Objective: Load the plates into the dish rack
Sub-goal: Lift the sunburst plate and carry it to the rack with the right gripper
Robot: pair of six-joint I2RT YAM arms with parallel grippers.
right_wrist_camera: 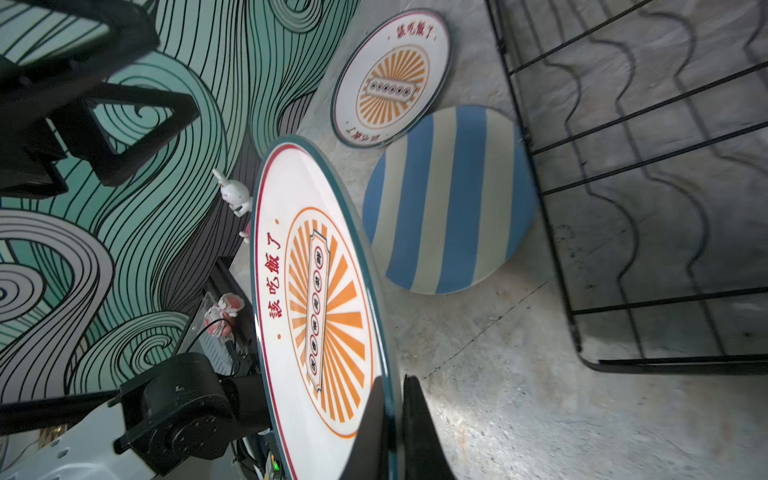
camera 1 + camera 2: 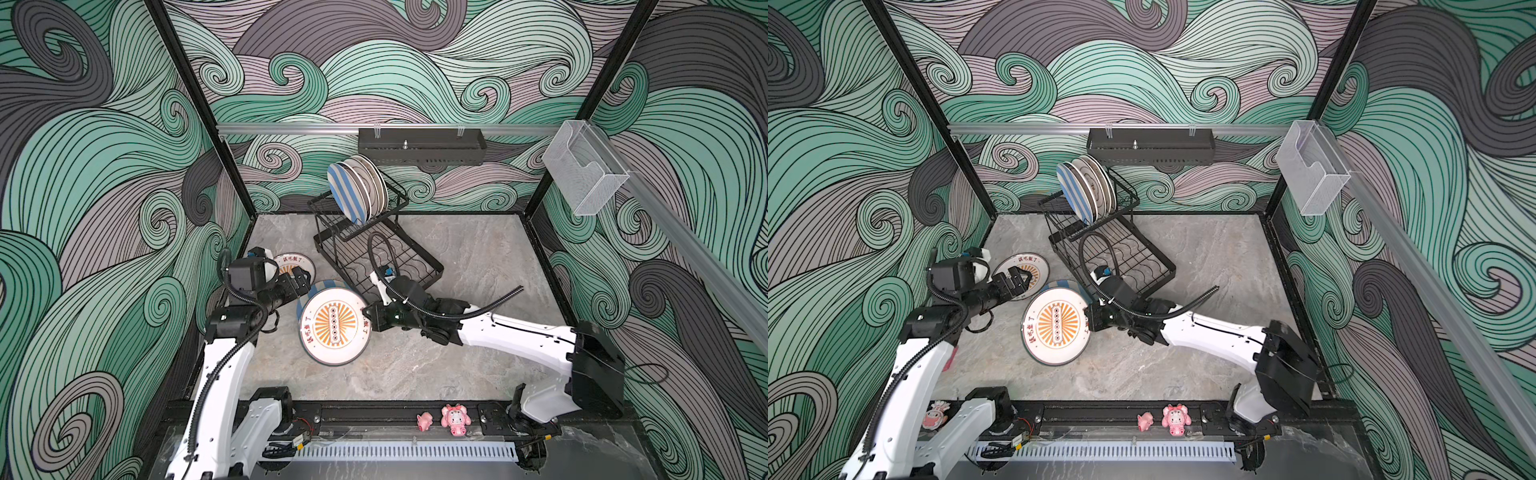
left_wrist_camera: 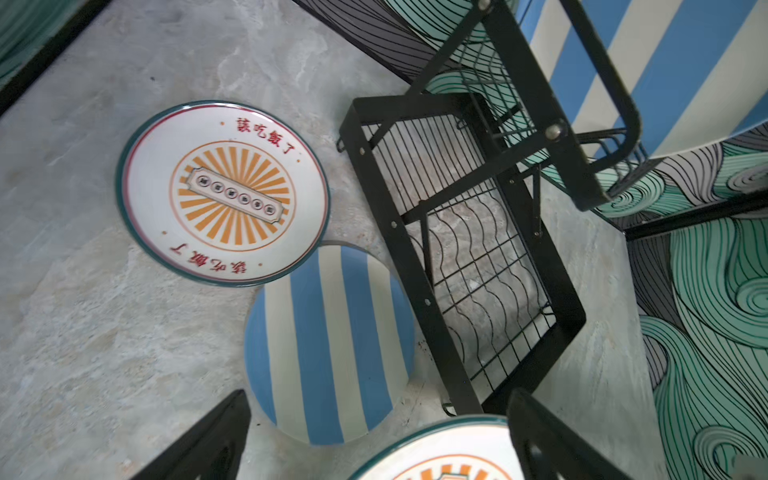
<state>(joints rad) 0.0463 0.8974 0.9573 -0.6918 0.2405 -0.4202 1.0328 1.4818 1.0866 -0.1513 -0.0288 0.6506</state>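
Observation:
My right gripper (image 2: 368, 318) (image 2: 1090, 318) (image 1: 395, 424) is shut on the rim of an orange-sunburst plate (image 2: 334, 322) (image 2: 1057, 324) (image 1: 316, 291) (image 3: 440, 453), which hangs tilted above the table. Partly beneath it, a blue-cream striped plate (image 2: 328, 284) (image 3: 328, 345) (image 1: 449, 199) lies flat. A second sunburst plate (image 2: 291, 264) (image 2: 1025, 266) (image 3: 224, 193) (image 1: 390, 79) lies further left. My left gripper (image 2: 305, 278) (image 2: 1021, 280) (image 3: 380, 440) hovers open over that second plate, holding nothing. The black dish rack (image 2: 374, 257) (image 2: 1113, 249) (image 3: 478, 270) (image 1: 644, 166) holds several upright plates (image 2: 357, 191) (image 2: 1088, 187) in its upper basket.
A black perforated shelf (image 2: 422, 145) hangs on the back wall. A white mesh basket (image 2: 582, 166) is fixed to the right rail. Two pink toy figures (image 2: 455, 419) sit on the front bar. Grey marble floor (image 2: 478, 257) lies right of the rack.

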